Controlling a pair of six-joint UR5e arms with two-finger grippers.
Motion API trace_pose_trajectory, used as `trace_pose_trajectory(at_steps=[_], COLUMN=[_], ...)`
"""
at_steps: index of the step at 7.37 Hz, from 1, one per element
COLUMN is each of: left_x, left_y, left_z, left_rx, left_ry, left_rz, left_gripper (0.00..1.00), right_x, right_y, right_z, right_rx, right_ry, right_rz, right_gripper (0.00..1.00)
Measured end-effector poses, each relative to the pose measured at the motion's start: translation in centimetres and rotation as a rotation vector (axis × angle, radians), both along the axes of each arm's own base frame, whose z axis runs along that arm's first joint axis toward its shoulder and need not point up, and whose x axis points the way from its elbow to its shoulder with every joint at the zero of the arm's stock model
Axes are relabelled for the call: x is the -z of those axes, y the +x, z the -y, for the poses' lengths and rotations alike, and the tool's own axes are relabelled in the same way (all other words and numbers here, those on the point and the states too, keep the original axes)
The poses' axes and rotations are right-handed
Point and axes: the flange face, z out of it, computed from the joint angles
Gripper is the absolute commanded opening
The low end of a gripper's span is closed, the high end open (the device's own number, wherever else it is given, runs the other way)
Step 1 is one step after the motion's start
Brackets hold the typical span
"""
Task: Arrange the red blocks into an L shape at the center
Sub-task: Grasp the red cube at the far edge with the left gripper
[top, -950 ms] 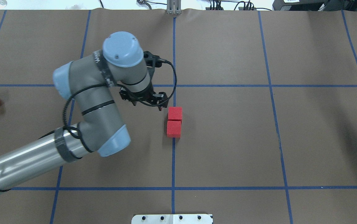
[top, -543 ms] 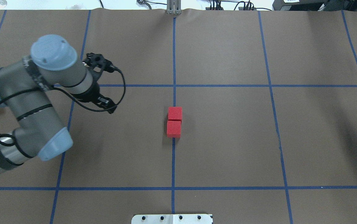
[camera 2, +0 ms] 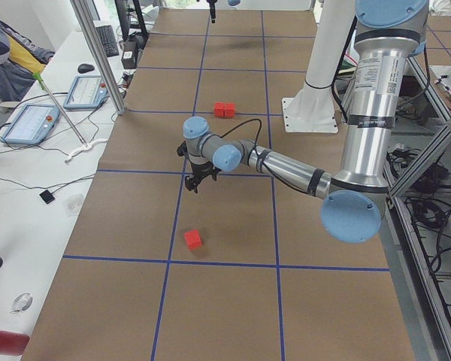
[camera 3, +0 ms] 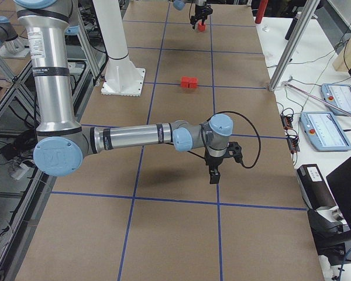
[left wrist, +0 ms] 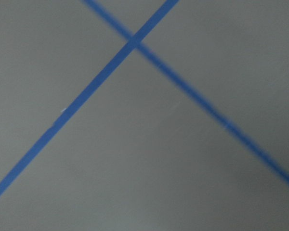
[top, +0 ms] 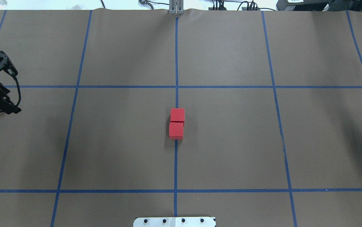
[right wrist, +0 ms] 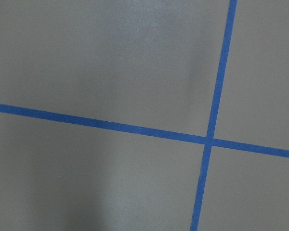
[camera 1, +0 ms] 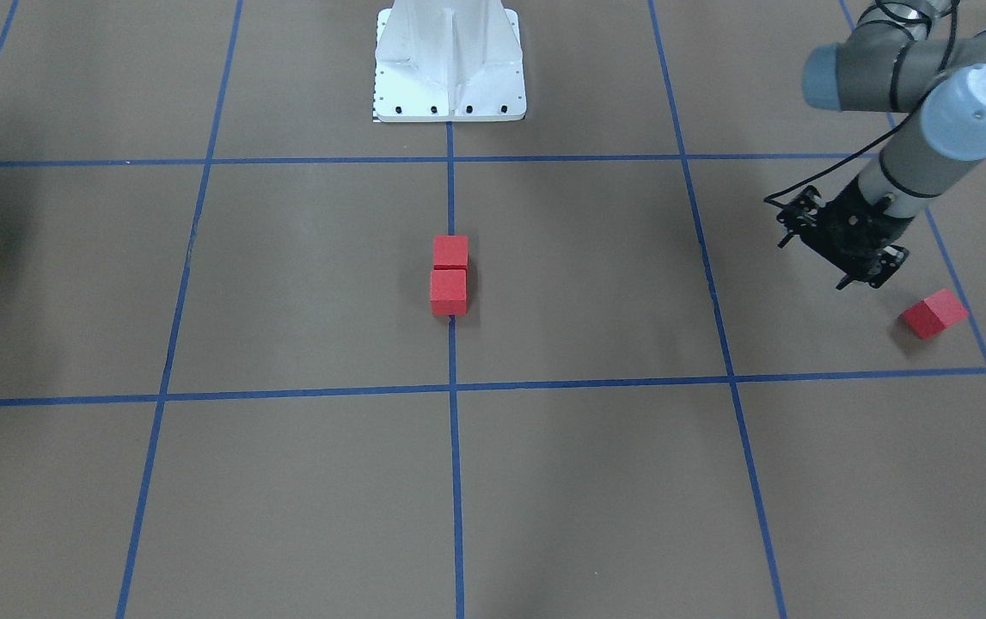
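Red blocks (top: 176, 130), two of the three, sat touching end to end at the table's center, lined up along the middle blue grid line (top: 176, 164) in front of the white robot base (camera 1: 450, 77). The third block (camera 1: 933, 314) lay alone, well off toward the robot's left end of the brown table (top: 231, 142), turned at an angle to the grid. The left gripper (camera 1: 858, 282) hung just beside it, above the table and holding nothing; its fingers were wide apart. The right gripper (camera 3: 213, 175) hovered over the table at the opposite end, its fingers likewise wide apart.
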Motion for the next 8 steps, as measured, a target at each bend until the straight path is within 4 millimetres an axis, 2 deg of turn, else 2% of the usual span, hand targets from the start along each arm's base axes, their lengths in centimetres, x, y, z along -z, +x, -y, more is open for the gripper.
trace_pose_trajectory(at_steps=[2, 5, 6, 8], left_x=[-6.3, -12.2, -13.3, -14.4], left_y=[-4.7, -6.5, -6.7, -6.9], left_z=[1.4, 0.7, 0.0, -1.0], left_rx=[-0.055, -0.050, -0.021, 0.024], left_ry=[0.035, 0.051, 0.049, 0.050], left_rz=[0.004, -0.001, -0.011, -0.032], left_gripper=[0.91, 0.95, 0.96, 0.96], right_x=[0.0, 0.1, 0.1, 0.0], right_y=[0.0, 0.0, 0.0, 0.0], right_z=[0.0, 0.0, 0.0, 0.0], right_rx=[0.000, 0.000, 0.000, 0.000], right_ry=[0.000, 0.002, 0.001, 0.000], right_rz=[0.000, 0.000, 0.000, 0.000], right_gripper=[1.00, 1.00, 1.00, 1.00])
